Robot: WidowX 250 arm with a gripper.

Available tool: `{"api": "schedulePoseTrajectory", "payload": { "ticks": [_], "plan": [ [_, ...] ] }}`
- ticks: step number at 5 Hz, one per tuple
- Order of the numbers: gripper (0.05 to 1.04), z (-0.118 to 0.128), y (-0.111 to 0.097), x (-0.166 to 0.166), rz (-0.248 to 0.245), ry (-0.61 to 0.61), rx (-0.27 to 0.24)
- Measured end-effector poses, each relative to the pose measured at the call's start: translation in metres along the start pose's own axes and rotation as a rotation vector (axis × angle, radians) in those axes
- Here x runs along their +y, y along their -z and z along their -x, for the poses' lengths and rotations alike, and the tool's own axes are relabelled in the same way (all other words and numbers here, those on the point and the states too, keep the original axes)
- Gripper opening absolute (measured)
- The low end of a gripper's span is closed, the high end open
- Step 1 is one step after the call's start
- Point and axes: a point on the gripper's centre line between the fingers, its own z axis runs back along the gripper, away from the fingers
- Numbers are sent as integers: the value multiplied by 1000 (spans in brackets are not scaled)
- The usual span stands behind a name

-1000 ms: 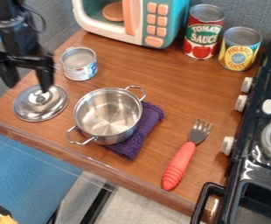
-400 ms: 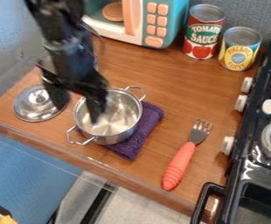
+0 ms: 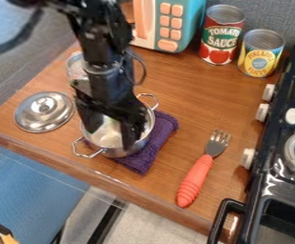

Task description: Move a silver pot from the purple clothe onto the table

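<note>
Over the silver pot, my gripper (image 3: 111,138) hangs open, its two fingers apart with the pot's inside showing between them. The silver pot (image 3: 117,152) stands upright, partly on the folded purple cloth (image 3: 166,127), with one handle toward the front left and the other toward the back right. My arm and fingers cover much of the pot's opening. Whether the fingertips are inside the pot or above it, I cannot tell. The wooden table (image 3: 194,105) surrounds the cloth.
A silver lid (image 3: 44,112) lies left of the pot. Behind the arm is a small can (image 3: 75,66). A red-handled fork (image 3: 198,174) lies to the right, near the stove (image 3: 277,176). Two cans (image 3: 219,35) and a toy microwave (image 3: 169,24) stand at the back.
My gripper has moved right from above the lid to over the pot. The pot, cloth, lid and fork have stayed in place.
</note>
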Motion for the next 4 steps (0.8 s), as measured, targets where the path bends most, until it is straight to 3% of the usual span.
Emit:
{"api": "schedulePoseTrajectory", "payload": {
  "ticks": [1, 2, 3, 4],
  "plan": [
    [1001, 0, 6, -2, -11, 9, 9],
    [1001, 1, 8, -5, 10, 38, 30],
    [945, -1, 8, -5, 13, 63, 40],
    [657, -4, 11, -6, 22, 62, 60]
  ]
}}
